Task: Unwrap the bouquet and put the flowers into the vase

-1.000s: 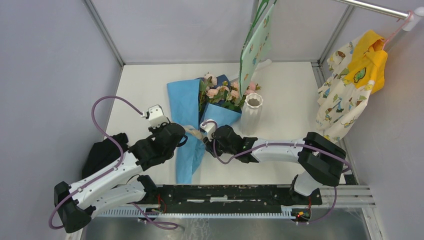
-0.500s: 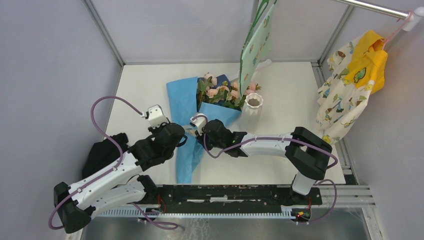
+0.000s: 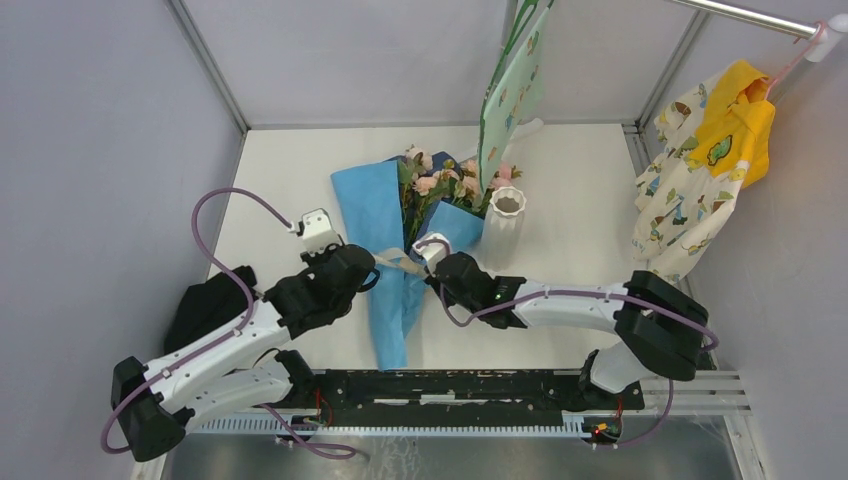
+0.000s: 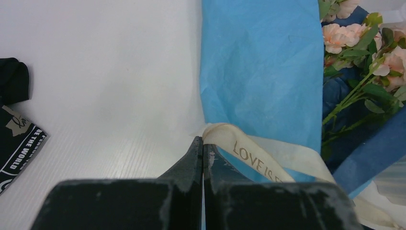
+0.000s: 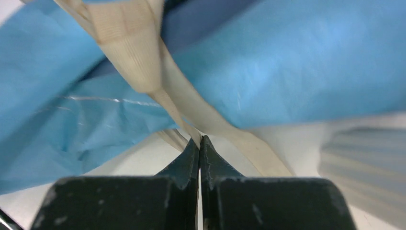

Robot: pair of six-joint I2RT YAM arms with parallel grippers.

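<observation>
The bouquet lies on the white table, a little left of the middle, heads pointing to the far wall. Its blue paper has fallen open on the left side, light blue outside and navy within. The flowers, pink and peach with green stems, rest in the navy fold. The vase, white and ribbed, stands upright just beside the bouquet's right edge, mouth open to the top.

Both arms meet at the bouquet's waist, where the cream ribbon hangs slack between them. The left gripper is pressed fully closed, and the ribbon's loop comes out right at its tips, so it looks pinched there. Printed along that loop in dark letters is "LOVE IS", then one more letter I cannot make out where the band curves away. The right gripper is closed too, its tips nipped on thin strands of the ribbon against the blue paper.

Near the left arm lies a crumpled black cloth with a white-lettered label; "THE WORLD" can be read, the rest is cut off. A green patterned cloth hangs at the back, and a yellow and cream garment hangs at the right.
</observation>
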